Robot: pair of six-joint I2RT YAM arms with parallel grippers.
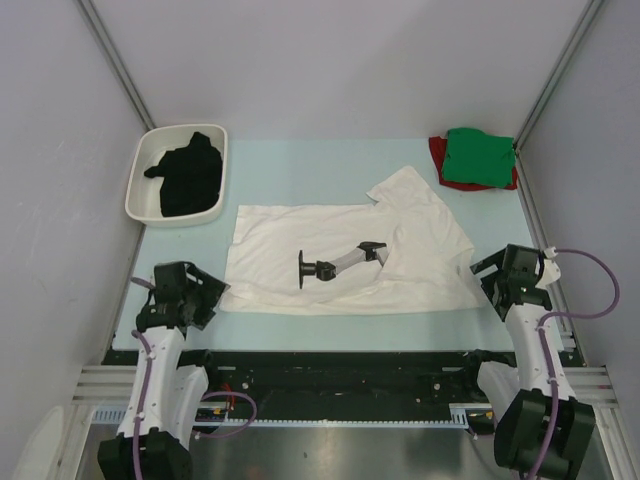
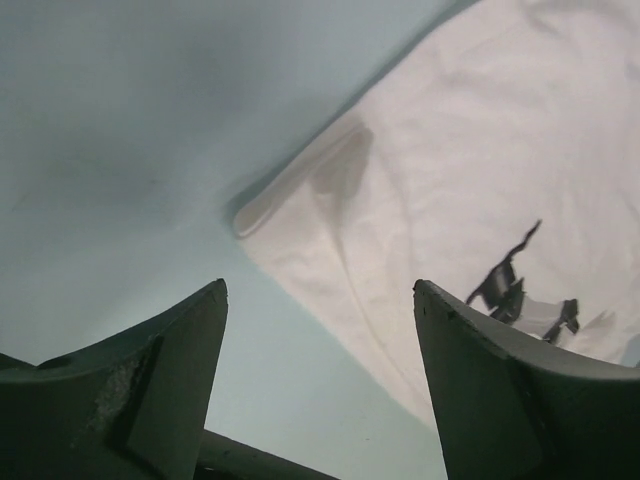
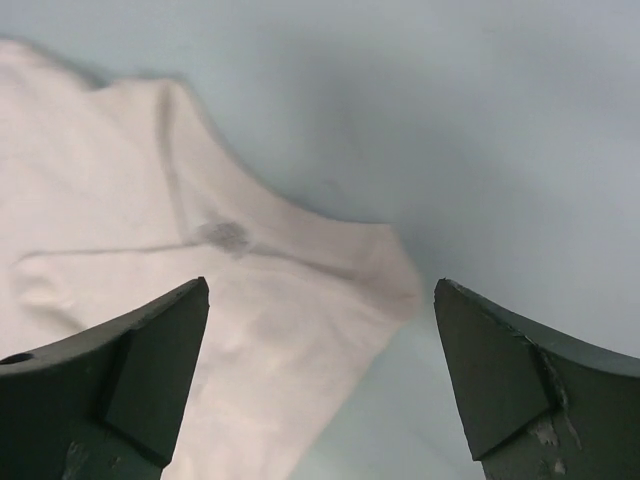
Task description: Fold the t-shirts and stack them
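A large white t-shirt (image 1: 350,250) with a black print lies spread across the middle of the table. Its lower left corner (image 2: 460,180) shows in the left wrist view and a lower right corner (image 3: 150,230) in the right wrist view. My left gripper (image 1: 214,290) (image 2: 320,290) hovers open by the left corner, nothing between its fingers. Just off the shirt's right edge, my right gripper (image 1: 484,272) (image 3: 322,285) hangs open over that corner and holds nothing. A folded green t-shirt (image 1: 478,157) rests on a red one (image 1: 436,158) at the back right. A black t-shirt (image 1: 188,175) lies crumpled in the tray.
The white rounded tray (image 1: 138,190) stands at the back left. Grey walls and slanted metal posts (image 1: 115,60) close in both sides. A black rail (image 1: 340,365) runs along the near edge between the arm bases. Pale green table surface (image 1: 300,170) shows behind the white shirt.
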